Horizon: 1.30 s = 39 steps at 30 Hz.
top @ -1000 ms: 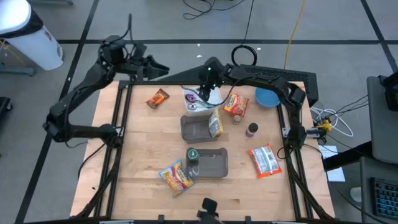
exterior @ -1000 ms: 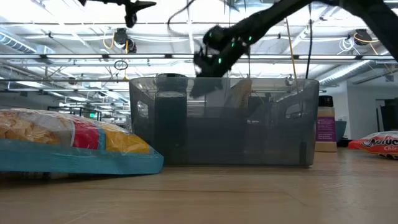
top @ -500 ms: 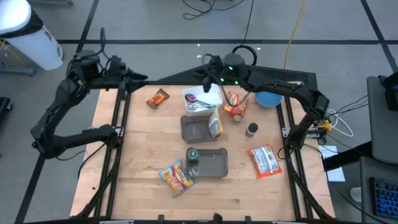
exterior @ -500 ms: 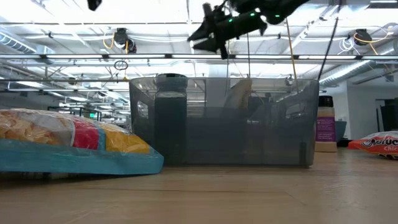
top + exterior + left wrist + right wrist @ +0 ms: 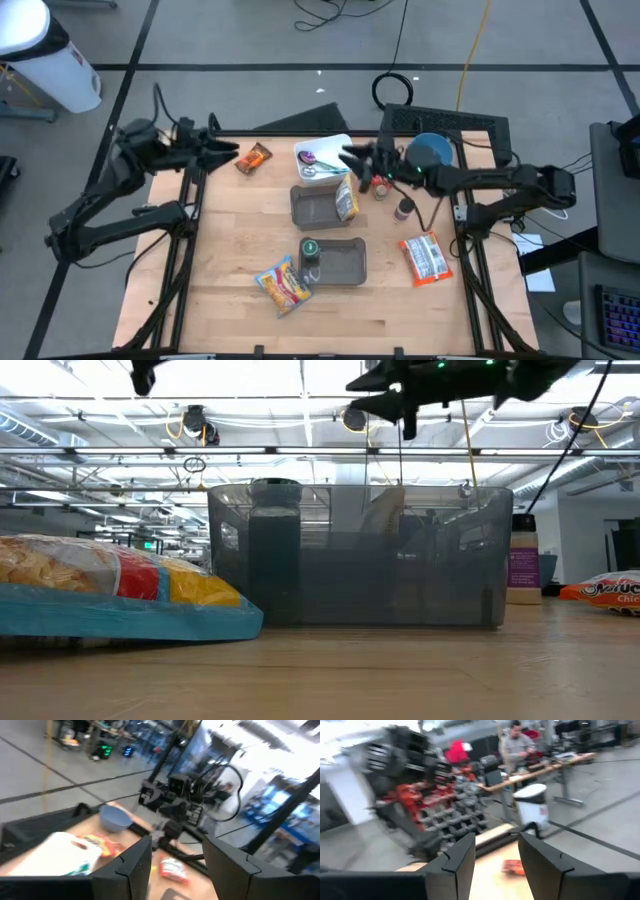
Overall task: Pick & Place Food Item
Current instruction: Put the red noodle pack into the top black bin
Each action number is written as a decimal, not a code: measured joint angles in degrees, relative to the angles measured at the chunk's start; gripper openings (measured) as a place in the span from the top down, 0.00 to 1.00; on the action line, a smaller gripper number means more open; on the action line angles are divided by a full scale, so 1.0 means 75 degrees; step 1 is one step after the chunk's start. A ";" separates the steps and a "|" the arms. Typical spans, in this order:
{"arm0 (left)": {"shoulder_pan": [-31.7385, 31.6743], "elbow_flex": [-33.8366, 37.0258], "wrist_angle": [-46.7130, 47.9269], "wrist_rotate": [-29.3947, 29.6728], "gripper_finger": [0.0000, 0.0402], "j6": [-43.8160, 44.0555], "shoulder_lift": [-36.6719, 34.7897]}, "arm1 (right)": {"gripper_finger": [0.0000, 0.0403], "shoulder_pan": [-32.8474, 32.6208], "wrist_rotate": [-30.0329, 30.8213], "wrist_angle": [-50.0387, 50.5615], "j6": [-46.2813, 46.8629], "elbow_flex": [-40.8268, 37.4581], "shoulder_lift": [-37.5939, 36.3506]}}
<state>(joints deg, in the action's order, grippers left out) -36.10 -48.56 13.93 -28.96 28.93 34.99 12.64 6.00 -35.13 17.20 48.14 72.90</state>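
The left gripper [image 5: 222, 152] hangs above the table's far left edge, near the small orange snack packet [image 5: 254, 158]. Its two dark fingers [image 5: 131, 870] stand apart with nothing between them. The right gripper [image 5: 352, 159] is raised over the far middle of the wooden table [image 5: 230, 230], just beside the white container [image 5: 325, 158] holding purple and green items; its fingers [image 5: 458, 861] also show a clear gap and hold nothing (the low view shows it high above the bins).

Below it, a grey tray [image 5: 314, 206] has a yellowish food packet [image 5: 347, 200] leaning on its right side. Nearer the front sits a second grey bin [image 5: 340, 261] with a green-lidded can [image 5: 310, 249] at its left end. A colourful chip bag [image 5: 282, 285] lies just beside that bin's front left corner. A red and white snack bag [image 5: 424, 257] lies well to the right, and a small dark-capped bottle [image 5: 404, 209] stands between it and a blue bowl [image 5: 432, 154]. A red and yellow snack packet [image 5: 380, 171] lies beneath the right arm.

A seated person [image 5: 518, 744] shows in the room behind.
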 joint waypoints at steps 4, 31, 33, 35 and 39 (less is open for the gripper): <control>0.0655 0.1017 -0.1443 0.0359 0.54 0.0514 0.0019 | 0.63 -0.0458 0.0012 -0.1152 0.0627 -0.0617 -0.0061; 0.2147 0.2640 -0.6340 0.1095 0.54 0.1956 0.3149 | 0.63 -0.0614 0.0997 -0.2306 0.3024 -0.0936 0.0141; 0.2187 0.2640 -0.6333 0.1316 0.54 0.1852 0.3150 | 0.63 -0.0614 0.0987 -0.2301 0.3024 -0.0936 0.0138; 0.2222 0.2640 -0.6293 0.1546 0.54 0.1844 0.3143 | 0.63 -0.0593 0.0809 -0.2281 0.3024 -0.0936 0.0138; 0.2230 0.2293 -0.5971 0.1651 0.54 0.1905 0.3024 | 0.64 -0.0368 -0.0927 -0.1986 0.3054 -0.0930 0.0138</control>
<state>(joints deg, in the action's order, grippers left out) -19.38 -31.36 -30.85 -16.58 43.22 57.67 9.87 -0.95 -50.03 40.10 41.17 73.93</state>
